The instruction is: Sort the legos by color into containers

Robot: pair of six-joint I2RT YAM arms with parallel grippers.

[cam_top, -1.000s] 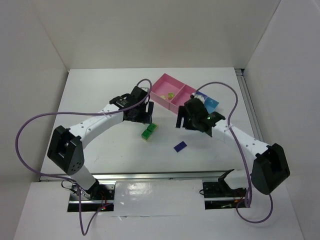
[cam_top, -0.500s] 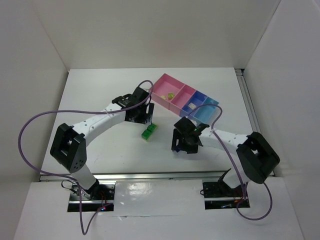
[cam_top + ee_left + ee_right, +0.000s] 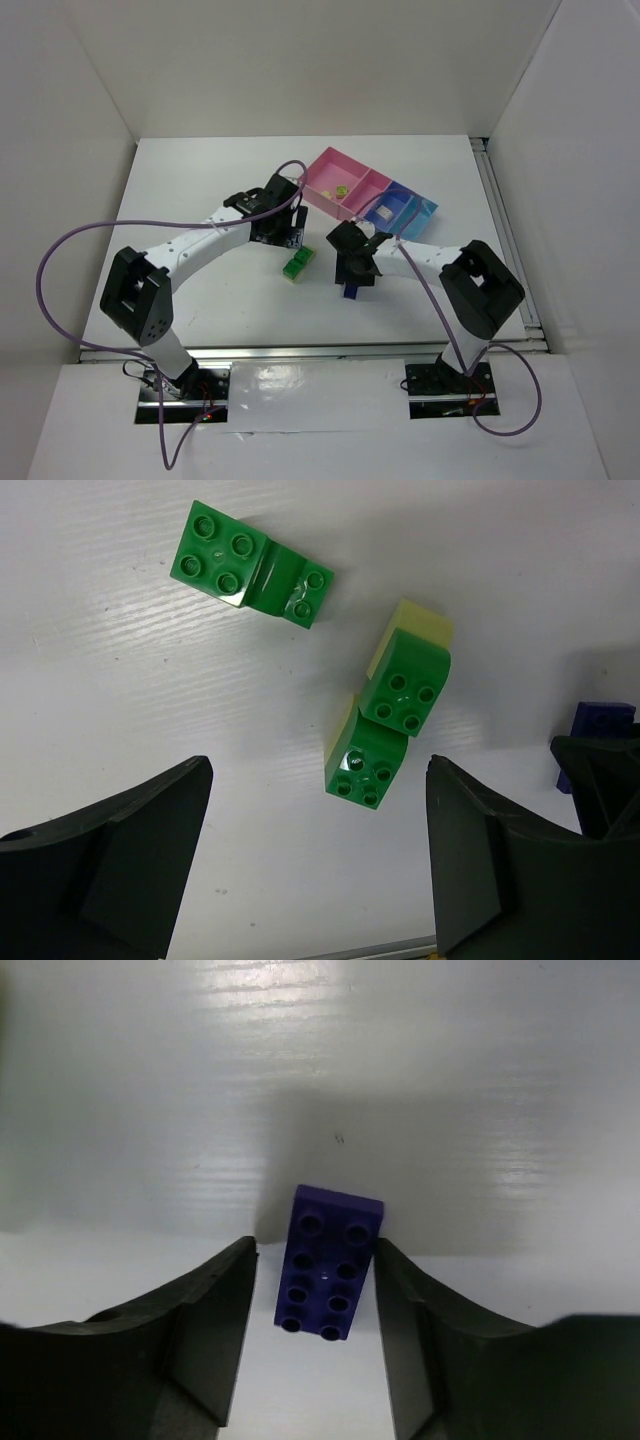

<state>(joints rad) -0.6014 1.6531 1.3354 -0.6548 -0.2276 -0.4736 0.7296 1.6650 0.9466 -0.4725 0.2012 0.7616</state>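
Observation:
A flat dark purple lego (image 3: 328, 1270) lies on the white table between the fingers of my right gripper (image 3: 315, 1243). The right finger touches its far corner, and a slim gap shows at the left finger, so the gripper is open but narrow. From above, that gripper (image 3: 352, 273) stands over the purple lego (image 3: 350, 292). Green legos (image 3: 298, 264) lie just left of it. My left gripper (image 3: 320, 770) hangs wide open over a green and pale yellow cluster (image 3: 395, 695), with another green piece (image 3: 250, 565) farther off. The containers (image 3: 352, 205) sit behind.
The row holds a large pink tray (image 3: 322, 172) with a yellowish piece (image 3: 341, 190), a small pink tray (image 3: 370, 183) and two blue trays (image 3: 424, 212), one with a pale piece (image 3: 384, 212). Purple cables loop over both arms. White walls enclose the table.
My right arm swung from beside the trays down and left to the purple lego, and its jaws narrowed around the brick. The left arm shifted only slightly.

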